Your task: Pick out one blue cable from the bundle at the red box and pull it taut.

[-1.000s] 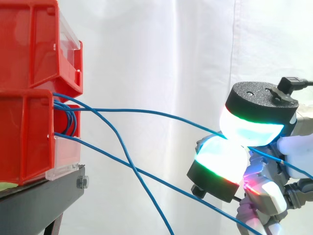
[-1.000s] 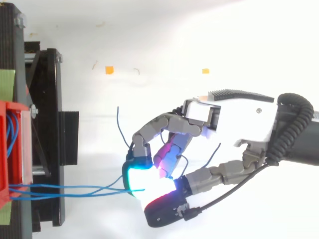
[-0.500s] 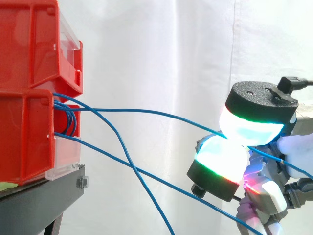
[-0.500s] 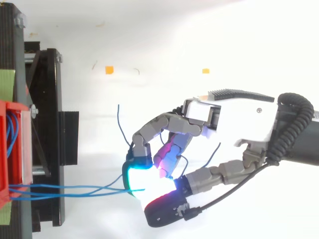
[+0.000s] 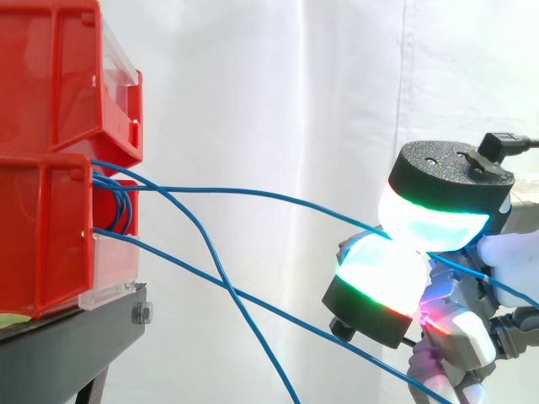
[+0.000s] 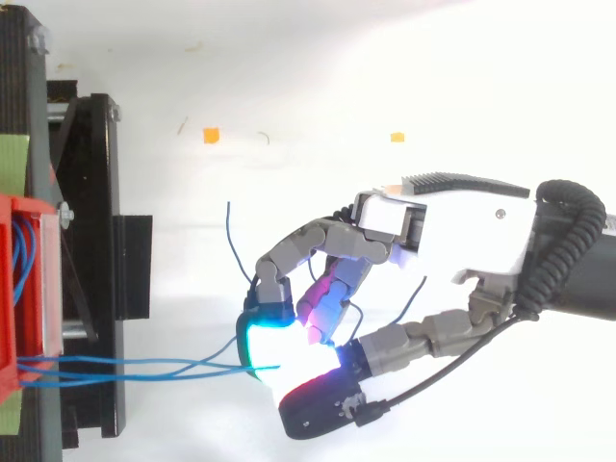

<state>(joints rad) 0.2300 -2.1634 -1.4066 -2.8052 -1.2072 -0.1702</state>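
Observation:
Two red boxes are stacked at the left, and blue cables come out of the lower red box [image 5: 42, 236]. One blue cable [image 5: 269, 196] runs from that box in a shallow sag to my hand [image 6: 452, 231] at the right. It passes between two glowing fingertips [image 5: 434, 220], one above the other, and comes out again behind them. The hand is shut on this cable in a pinch. Two other blue cables [image 5: 221, 271] droop and cross below it. From above, the cable bundle [image 6: 144, 368] stretches from the box to the cyan pad.
The boxes rest on a black stand [image 5: 67, 345], also seen from above [image 6: 96, 260]. Loose blue cable ends [image 6: 231, 241] curl up near the hand. Two small orange marks [image 6: 211, 135] lie on the white floor. A white curtain hangs behind.

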